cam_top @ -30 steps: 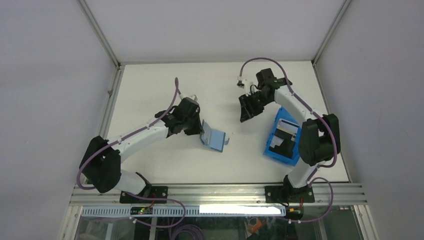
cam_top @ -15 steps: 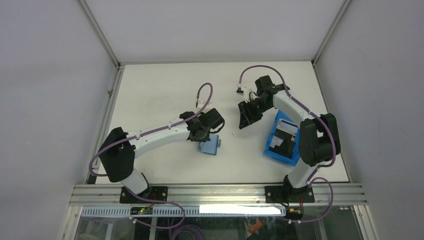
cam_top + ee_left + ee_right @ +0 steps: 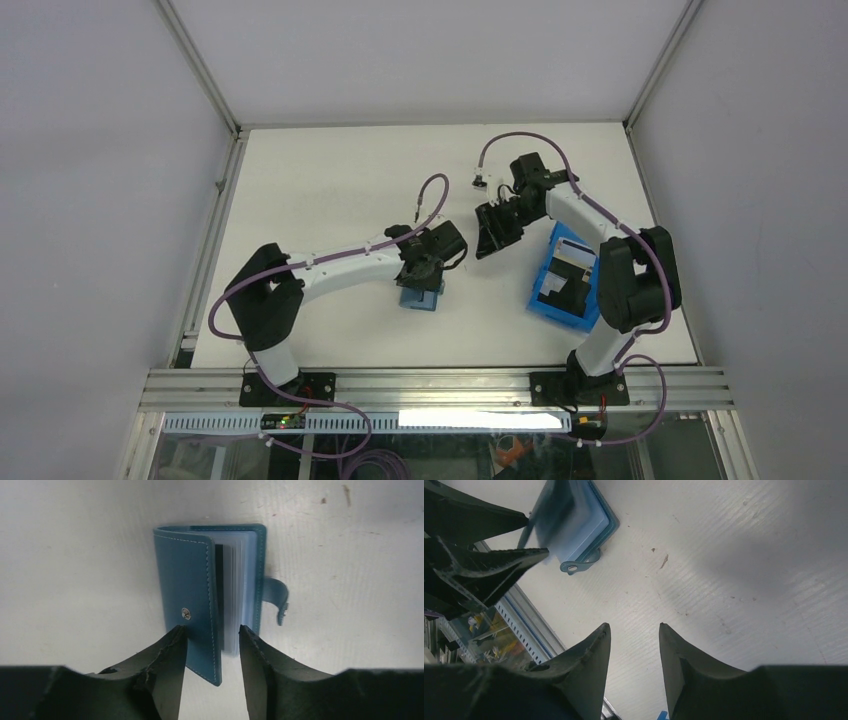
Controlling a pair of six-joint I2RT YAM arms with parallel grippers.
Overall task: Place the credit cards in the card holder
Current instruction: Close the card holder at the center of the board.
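- Top view: bright, even overhead light on the white bench (image 3: 330, 180). Faint soft shadows lie under the arms, and a light strip (image 3: 480, 419) glares below the near edge.
- Left wrist view: the card holder (image 3: 187, 595) is sharp, while the near fingers (image 3: 165, 680) are dark and soft.
- Right wrist view: the card holder (image 3: 574, 525) is blurred, and a broad dim shadow lies at the upper right.

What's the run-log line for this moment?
left gripper: open, fingers astride cover edge | card holder: ajar, snap undone | right gripper: open, empty, hovering | credit cards: in blue bin
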